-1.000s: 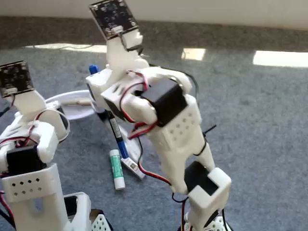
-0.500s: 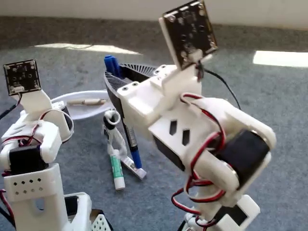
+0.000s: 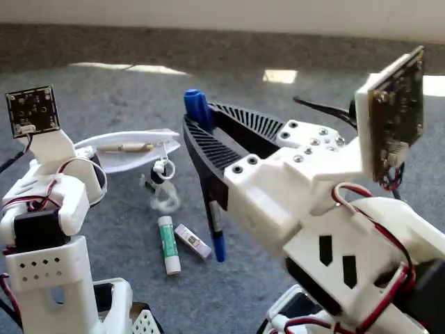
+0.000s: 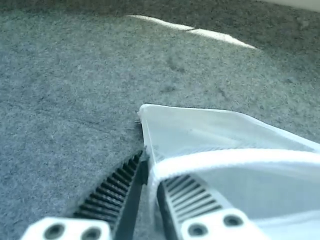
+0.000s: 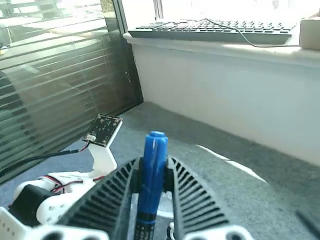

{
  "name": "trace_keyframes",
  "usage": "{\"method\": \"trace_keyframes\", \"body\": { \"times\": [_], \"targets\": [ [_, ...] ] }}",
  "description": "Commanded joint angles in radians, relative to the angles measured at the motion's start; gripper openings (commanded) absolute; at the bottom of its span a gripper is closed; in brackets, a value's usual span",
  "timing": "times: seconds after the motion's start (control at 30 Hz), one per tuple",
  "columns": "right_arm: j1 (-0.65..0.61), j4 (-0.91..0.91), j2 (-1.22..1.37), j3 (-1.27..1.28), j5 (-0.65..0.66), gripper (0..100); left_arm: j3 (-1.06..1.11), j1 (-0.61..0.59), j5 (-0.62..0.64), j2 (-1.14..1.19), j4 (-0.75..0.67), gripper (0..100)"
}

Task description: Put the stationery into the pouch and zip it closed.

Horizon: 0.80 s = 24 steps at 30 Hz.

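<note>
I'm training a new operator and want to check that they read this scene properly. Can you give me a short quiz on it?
1. True or false: the blue pen is already inside the pouch.
2. What does the left gripper clamp? A the blue pen; B the pouch's edge; C nothing.
3. Fill in: the glue stick lies on the grey ____, outside the pouch.

Key:
1. False. The right gripper is shut on it.
2. B.
3. carpet.
</note>
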Motion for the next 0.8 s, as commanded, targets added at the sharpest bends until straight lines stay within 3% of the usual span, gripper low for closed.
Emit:
{"method": "trace_keyframes", "body": {
  "times": [0.0,0.13,0.77],
  "targets": [
    [-0.036,0.015,-0.025,0.087,0.069,0.4,-0.012,0.019,-0.006,0.001,0.002,1],
    [-0.088,0.001,-0.056,0.177,0.095,0.4,-0.012,0.018,-0.006,0.001,0.002,1],
    [-0.084,-0.222,-0.064,0.507,0.095,0.4,-0.012,0.015,-0.008,0.001,0.014,1]
  ]
}}
